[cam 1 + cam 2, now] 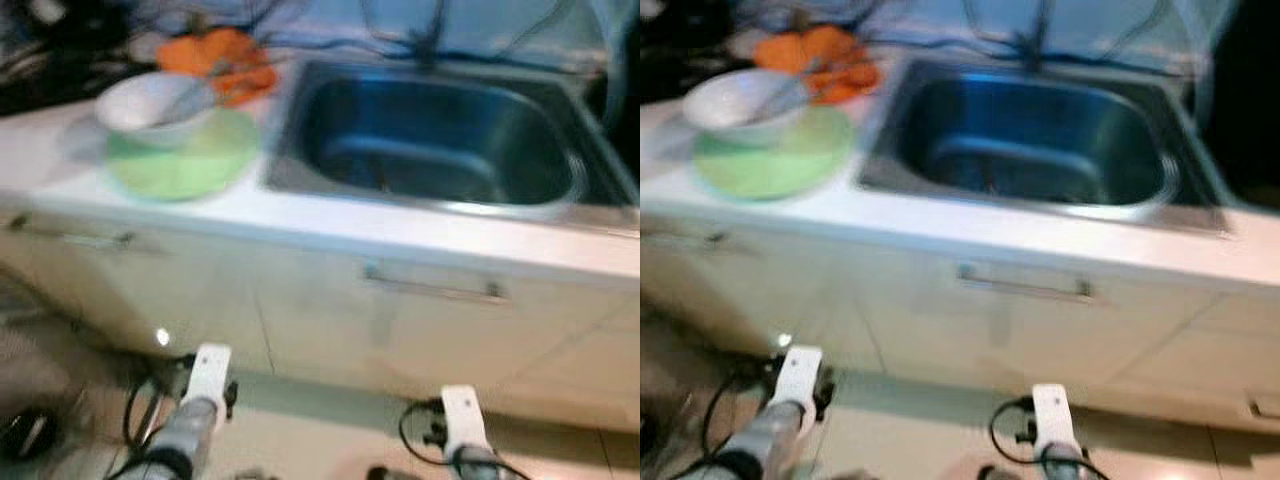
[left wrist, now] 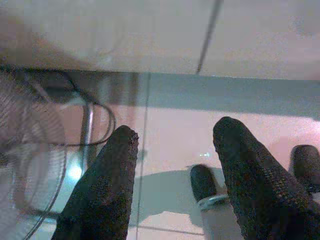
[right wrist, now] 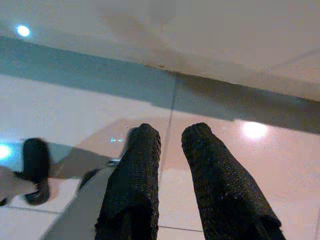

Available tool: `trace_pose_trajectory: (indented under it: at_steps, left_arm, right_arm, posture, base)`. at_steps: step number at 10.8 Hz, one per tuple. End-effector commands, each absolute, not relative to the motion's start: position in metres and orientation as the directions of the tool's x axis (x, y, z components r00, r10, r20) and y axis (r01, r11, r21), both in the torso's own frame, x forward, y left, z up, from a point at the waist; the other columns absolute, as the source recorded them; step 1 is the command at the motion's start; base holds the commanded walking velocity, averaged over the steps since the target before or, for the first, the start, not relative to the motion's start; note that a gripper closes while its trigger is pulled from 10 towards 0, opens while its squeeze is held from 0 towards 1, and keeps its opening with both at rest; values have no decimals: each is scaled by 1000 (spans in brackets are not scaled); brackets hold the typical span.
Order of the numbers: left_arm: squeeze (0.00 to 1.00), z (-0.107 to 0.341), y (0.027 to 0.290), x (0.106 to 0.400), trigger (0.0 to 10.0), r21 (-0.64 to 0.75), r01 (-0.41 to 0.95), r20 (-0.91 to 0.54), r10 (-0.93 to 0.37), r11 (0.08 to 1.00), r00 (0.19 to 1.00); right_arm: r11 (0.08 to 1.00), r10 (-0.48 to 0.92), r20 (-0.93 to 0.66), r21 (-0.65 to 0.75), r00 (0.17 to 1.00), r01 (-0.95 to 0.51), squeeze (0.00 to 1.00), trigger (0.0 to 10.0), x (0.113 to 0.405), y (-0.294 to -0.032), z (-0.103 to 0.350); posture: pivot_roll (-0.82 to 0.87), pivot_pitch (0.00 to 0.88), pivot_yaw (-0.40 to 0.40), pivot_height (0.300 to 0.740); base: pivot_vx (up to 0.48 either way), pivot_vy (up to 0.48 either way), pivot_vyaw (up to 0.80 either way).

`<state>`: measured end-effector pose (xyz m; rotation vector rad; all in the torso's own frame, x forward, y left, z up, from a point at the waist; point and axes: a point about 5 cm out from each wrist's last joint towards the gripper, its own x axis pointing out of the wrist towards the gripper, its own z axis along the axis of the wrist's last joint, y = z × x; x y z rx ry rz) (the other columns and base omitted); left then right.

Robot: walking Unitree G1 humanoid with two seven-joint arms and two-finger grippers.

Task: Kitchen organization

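On the white counter, at its left, a white bowl with a utensil in it sits on a green plate. An orange cloth lies behind them. The steel sink to the right looks empty. Both arms hang low in front of the cabinets, left arm and right arm. My left gripper is open above the floor, fingers wide apart. My right gripper holds nothing and has a narrow gap between its fingers.
A drawer handle runs under the sink and another sits at the left. Cables trail on the tiled floor by the kickboard. A wire fan guard stands near the left gripper. Dark clutter sits at the counter's back left.
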<state>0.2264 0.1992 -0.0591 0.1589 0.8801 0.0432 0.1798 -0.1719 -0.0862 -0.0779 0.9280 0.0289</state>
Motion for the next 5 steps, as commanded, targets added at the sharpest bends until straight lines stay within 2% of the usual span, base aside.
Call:
trace_pose_trajectory:
  at_steps: [1,4,5]
  left_arm:
    - [0,-63,203,220,10000,162,11,-780,121,987,613]
    - [0,-63,204,220,10000,164,12,-781,122,986,612]
    - [0,-63,204,220,10000,164,13,-782,122,986,612]
  right_arm:
    - [997,2,-805,-43,594,-61,0,10000,178,-168,-87]
    - [998,2,-804,-34,594,-49,0,10000,177,-167,-88]
    - [999,5,-808,-17,589,-31,0,10000,177,-167,-88]
  posture:
    - [37,90,8,740]
    - [37,90,9,740]
    - [36,89,9,740]
  base:
    - [0,337,0]
    - [0,340,0]
    - [0,352,-569]
